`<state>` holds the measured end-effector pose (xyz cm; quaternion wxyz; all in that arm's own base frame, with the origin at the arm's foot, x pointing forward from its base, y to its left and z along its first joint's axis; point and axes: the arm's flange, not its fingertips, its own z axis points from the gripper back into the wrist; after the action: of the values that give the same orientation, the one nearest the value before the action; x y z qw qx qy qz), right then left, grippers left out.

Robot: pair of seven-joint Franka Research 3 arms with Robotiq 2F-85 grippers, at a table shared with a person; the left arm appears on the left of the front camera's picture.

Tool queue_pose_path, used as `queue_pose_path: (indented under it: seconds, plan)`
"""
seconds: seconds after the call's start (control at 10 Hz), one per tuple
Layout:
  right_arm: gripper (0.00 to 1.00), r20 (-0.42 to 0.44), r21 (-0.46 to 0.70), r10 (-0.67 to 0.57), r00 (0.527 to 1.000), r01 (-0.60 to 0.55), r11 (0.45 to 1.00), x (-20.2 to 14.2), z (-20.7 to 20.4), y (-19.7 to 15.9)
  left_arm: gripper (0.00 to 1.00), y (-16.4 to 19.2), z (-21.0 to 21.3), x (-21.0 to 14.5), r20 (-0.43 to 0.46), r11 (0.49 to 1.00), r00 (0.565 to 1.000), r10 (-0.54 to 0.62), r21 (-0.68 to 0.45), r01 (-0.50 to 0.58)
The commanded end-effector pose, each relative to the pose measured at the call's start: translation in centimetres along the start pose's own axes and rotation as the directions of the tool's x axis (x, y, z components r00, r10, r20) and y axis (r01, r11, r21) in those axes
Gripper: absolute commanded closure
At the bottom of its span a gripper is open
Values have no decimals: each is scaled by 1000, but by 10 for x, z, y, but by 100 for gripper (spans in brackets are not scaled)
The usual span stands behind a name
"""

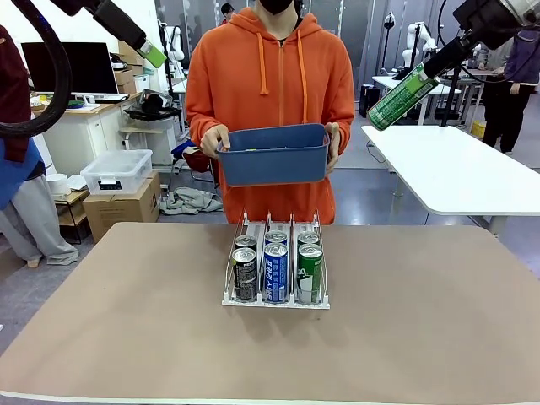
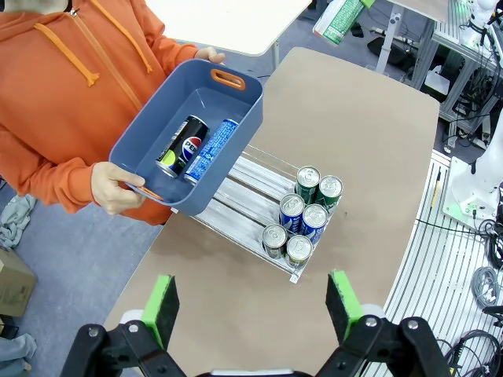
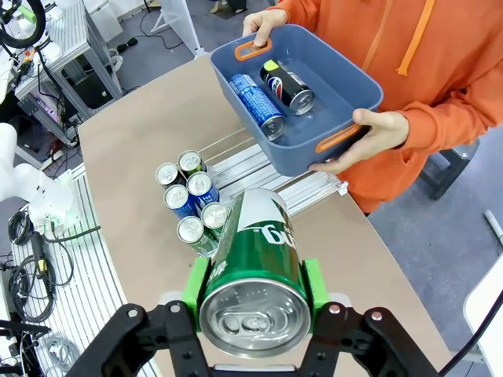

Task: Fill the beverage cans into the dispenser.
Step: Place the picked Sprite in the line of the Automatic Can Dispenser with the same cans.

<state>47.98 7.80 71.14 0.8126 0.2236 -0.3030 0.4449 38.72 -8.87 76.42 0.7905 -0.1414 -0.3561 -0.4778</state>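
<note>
On the tan surface (image 1: 422, 321), the clear-and-white wire-divided dispenser (image 1: 276, 302) holds six slim cans (image 1: 276, 272), two per lane. Beyond it, a person's hands (image 1: 213, 139) hold a blue rectangular plastic bin (image 1: 274, 160) containing a black can (image 2: 182, 145) and a blue can (image 2: 211, 151). Raised above, the right jaws clamp a green can (image 1: 402, 98); the left jaws stand apart, empty.

Six cans (image 1: 276, 272) stand in the dispenser (image 1: 278, 303) on the table (image 1: 126, 321) — behind it, the bin (image 1: 274, 164) holds two more.
</note>
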Motion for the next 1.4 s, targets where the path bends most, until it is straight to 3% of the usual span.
queue_pose_path:
  seconds: [0.0, 0.6, 0.7, 0.8, 1.0, 1.2, 1.3]
  plan:
    - [100, 3, -2, 3, 1000, -3, 1000, 1, 2, 1, 0, -1, 1, -1, -6, 1000, 1000, -5, -4, 5]
    - [100, 3, -2, 3, 1000, -3, 1000, 1, 2, 1, 0, -1, 1, -1, -6, 1000, 1000, -5, -4, 5]
    - [42, 0, 0, 0, 1000, 0, 1000, 0, 0, 0, 0, -1, 1, -1, -6, 1000, 1000, -5, -4, 5]
    - [42, -20, -6, -31, 999, 30, 1000, 3, 5, 12, 0, -1, 1, -1, -6, 1000, 1000, -5, -4, 5]
    - [42, -140, -49, -111, 984, 105, 993, 9, 12, 49, 0, -1, 1, -1, -6, 1000, 1000, -5, -4, 5]
    - [42, -264, -127, -174, 949, 144, 981, 4, 11, 92, 0, -1, 1, -1, -6, 1000, 1000, -5, -4, 5]
    - [42, -284, -150, -210, 936, 173, 973, -4, 8, 112, 0, -1, 1, -1, -6, 1000, 1000, -5, -4, 5]
